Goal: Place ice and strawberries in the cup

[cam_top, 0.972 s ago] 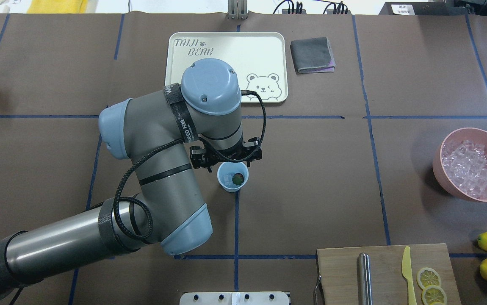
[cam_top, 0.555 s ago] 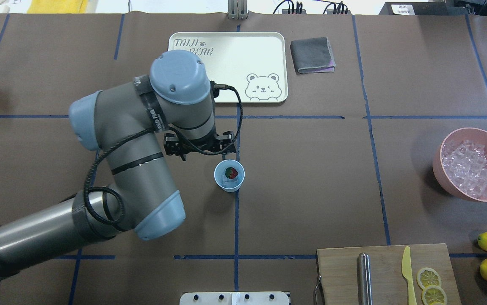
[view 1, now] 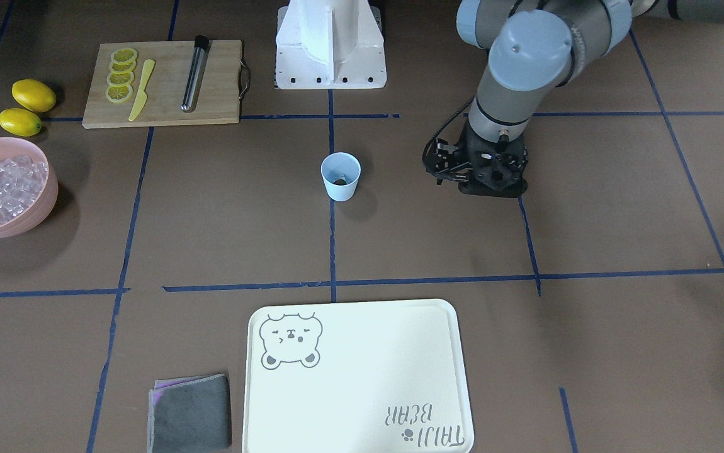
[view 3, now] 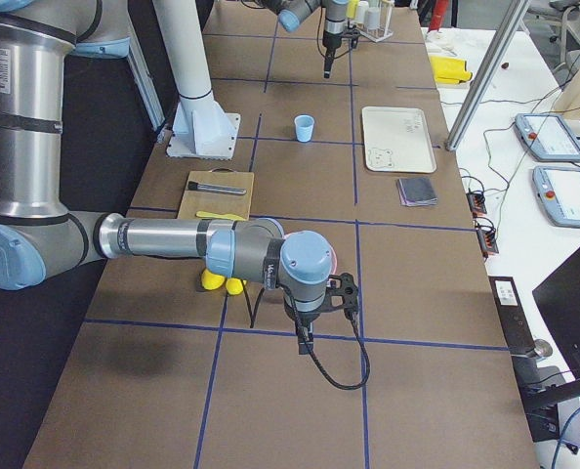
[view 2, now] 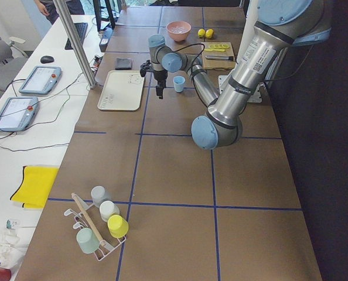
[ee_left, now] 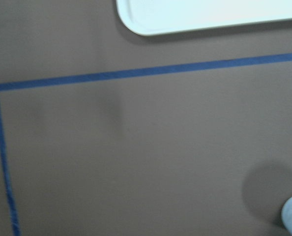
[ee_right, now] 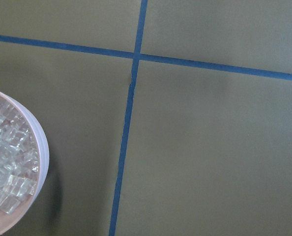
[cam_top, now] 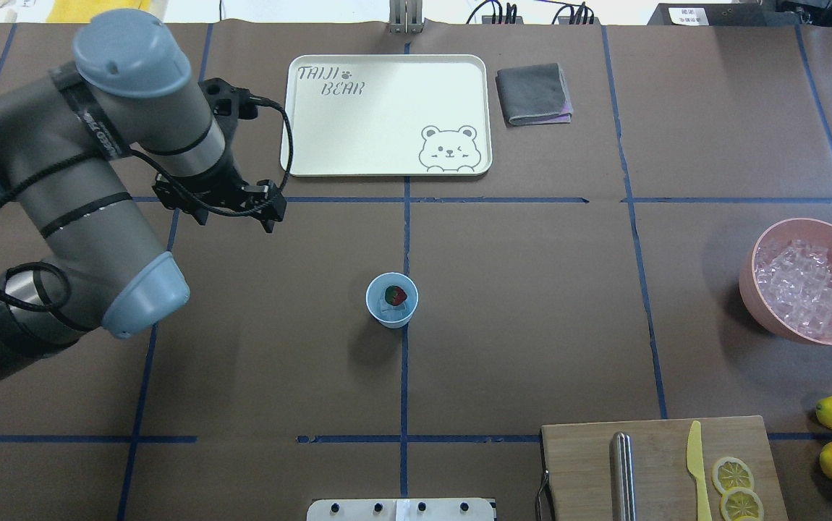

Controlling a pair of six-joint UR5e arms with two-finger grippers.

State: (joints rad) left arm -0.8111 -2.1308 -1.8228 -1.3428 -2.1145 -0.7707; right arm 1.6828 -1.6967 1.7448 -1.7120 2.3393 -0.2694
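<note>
Left gripper (view 1: 492, 182) has pulled back from the cup (cam_top: 391, 300), which holds a strawberry (cam_top: 395, 295) on ice (cam_top: 386, 310). Its jaws and those of the right gripper (view 3: 304, 344) are apart.

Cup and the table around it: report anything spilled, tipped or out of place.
Nothing stands out. The cup stands upright, the strawberry resting on ice inside it, and no cubes or fruit lie on the table around it.

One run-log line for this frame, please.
cup: upright, mid-table | in cup: strawberry, ice | left gripper: off to the side near tray, clear of cup, jaws open | spare ice: pink bowl
</note>
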